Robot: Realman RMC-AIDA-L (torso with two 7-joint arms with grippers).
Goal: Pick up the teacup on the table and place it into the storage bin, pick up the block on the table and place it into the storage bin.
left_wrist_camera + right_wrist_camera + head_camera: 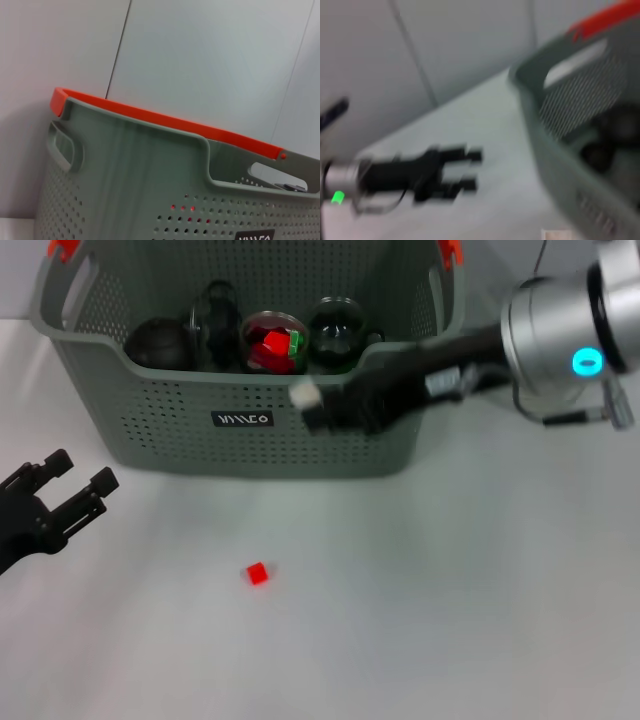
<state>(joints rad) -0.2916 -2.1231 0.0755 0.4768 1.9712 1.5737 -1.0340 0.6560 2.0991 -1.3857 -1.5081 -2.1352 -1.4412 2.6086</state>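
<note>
I had the storage bin [250,435] standing at the far side of the white tabletop [420,600], its black label [243,419] facing me and orange clips [62,248] on its handles. Inside it I could see a clear teacup [272,340] with red and green pieces in it, another glass cup [338,332] beside that, and darker items to their left that I could not make out. The red block [257,574] lay on the tabletop in front of the bin, well apart from it, with nothing touching it.

My right hand [318,408] was stretched across the bin's front right corner, blurred; a small pale thing showed at its tip, and I could not tell whether its fingers were apart or closed. My left hand [62,490] rested low at the left edge, fingers spread wide and holding nothing, well away from the block. From the left wrist I saw only the bin's wall and orange rim [165,121]
</note>
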